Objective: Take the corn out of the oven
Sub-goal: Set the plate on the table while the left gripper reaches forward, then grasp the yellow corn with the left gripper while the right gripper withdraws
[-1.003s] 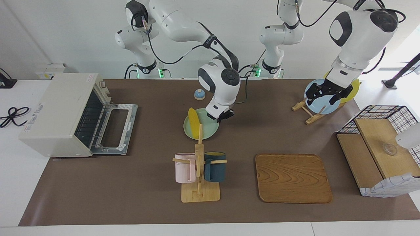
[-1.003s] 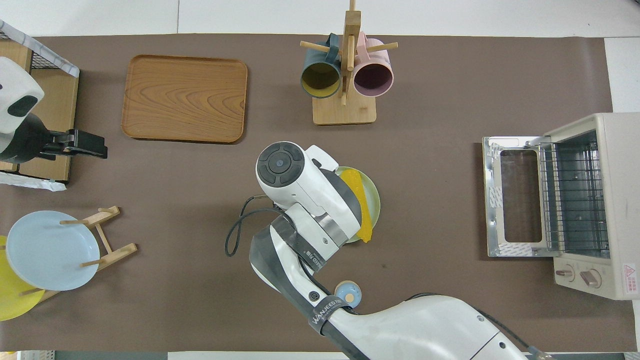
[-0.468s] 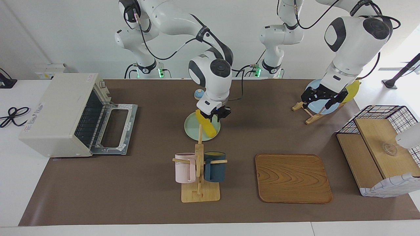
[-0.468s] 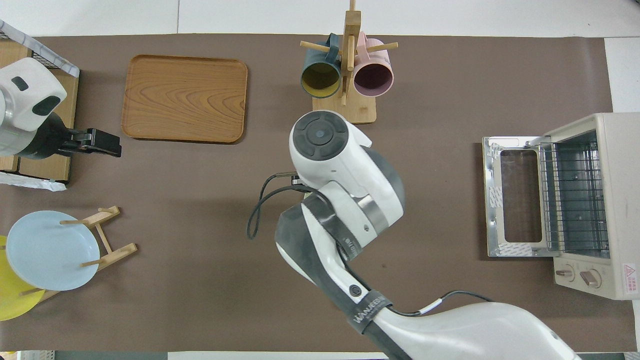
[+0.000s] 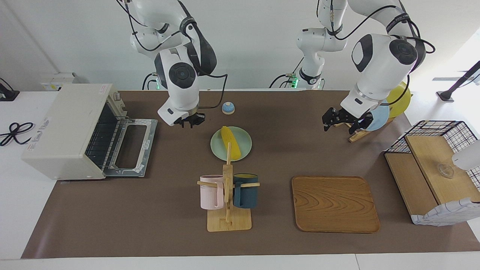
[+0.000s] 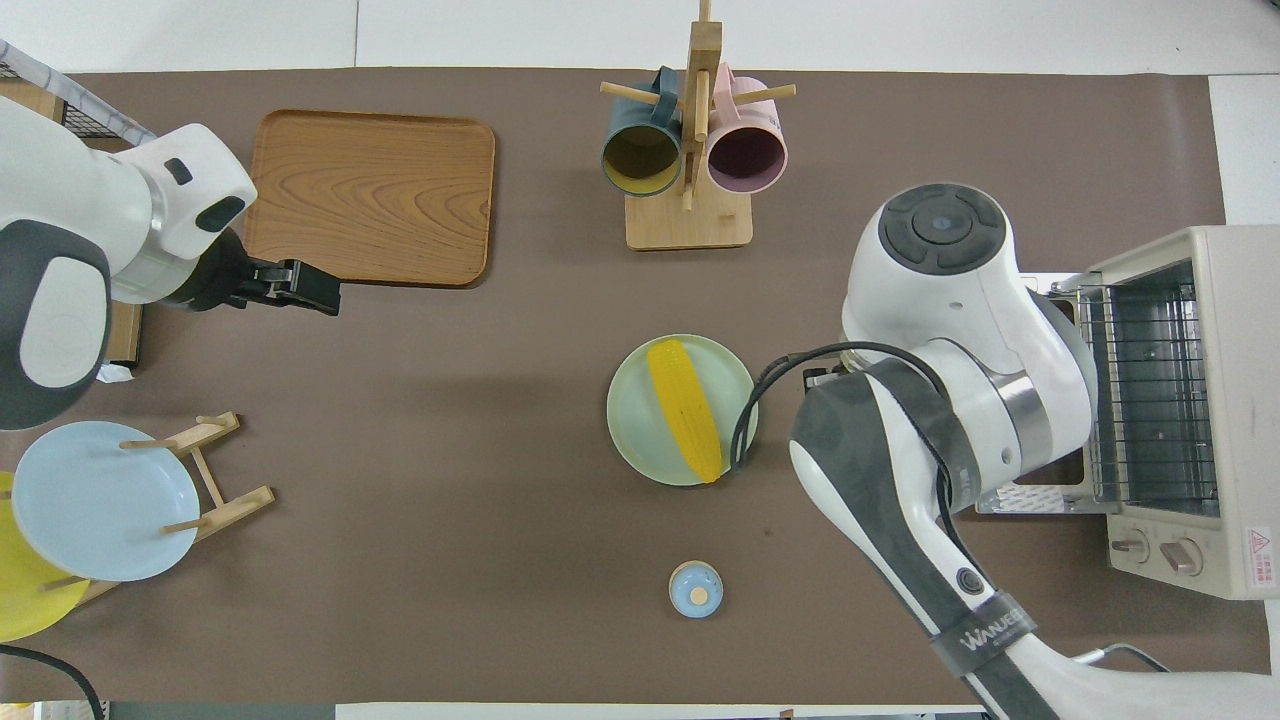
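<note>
1. On the pale green plate point(image 5: 231, 144) near the middle of the table lies the corn point(image 5: 230, 147), a bright yellow cob with tapered ends, slantwise, one tip reaching past the rim.
2. Toward the right arm's end, the oven point(image 5: 71, 131) stands with its door point(image 5: 131, 147) folded flat and the wire rack bare.
3. Bare brown mat lies open all round the plate; the mug stand point(image 5: 228, 195) is farther from the robots, the small blue bell point(image 5: 228, 108) nearer.
4. Right gripper point(image 5: 189, 122) hangs over the mat between oven door and plate, grasping nothing; how wide its fingers stand I cannot tell, and from overhead the arm hides it.
5. Left gripper point(image 5: 337, 120) hangs released over the mat beside the plate rack point(image 5: 356, 129).
</note>
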Controlling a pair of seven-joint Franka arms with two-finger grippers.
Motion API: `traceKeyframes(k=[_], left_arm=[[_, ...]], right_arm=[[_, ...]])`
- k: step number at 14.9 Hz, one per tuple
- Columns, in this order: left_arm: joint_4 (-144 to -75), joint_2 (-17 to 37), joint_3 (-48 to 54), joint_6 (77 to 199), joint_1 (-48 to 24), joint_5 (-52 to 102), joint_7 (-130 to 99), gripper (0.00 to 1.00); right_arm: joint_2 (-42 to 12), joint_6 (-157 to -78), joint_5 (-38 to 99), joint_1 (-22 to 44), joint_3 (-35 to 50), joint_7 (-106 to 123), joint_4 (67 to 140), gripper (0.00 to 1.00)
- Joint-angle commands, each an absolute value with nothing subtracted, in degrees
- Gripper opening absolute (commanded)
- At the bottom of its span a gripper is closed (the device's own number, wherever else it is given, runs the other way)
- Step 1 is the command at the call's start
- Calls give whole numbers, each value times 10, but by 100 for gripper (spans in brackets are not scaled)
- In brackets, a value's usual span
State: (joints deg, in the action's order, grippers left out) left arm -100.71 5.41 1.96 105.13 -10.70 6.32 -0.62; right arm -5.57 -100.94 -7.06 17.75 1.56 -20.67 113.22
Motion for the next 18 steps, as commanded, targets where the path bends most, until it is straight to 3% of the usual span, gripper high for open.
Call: traceKeyframes(k=[1, 2, 4, 9, 18], left_arm=[[-1012, 72, 13, 1084, -147, 72, -51, 100], [-1012, 78, 13, 1096, -162, 76, -71, 100], [-1012, 94, 13, 1117, -196, 78, -112, 100], [-1027, 116, 13, 1178, -272, 83, -246, 100], [-1027, 204, 11, 1293, -409, 83, -443, 100]], right_arm=[[-2, -1083, -98, 122, 25, -186, 1257, 28], [8, -1124, -98, 101, 25, -170, 1291, 22], [22, -1185, -97, 65, 25, -128, 1345, 0], [28, -1264, -97, 19, 25, -74, 1385, 0], [25, -1296, -97, 20, 25, -79, 1407, 0]])
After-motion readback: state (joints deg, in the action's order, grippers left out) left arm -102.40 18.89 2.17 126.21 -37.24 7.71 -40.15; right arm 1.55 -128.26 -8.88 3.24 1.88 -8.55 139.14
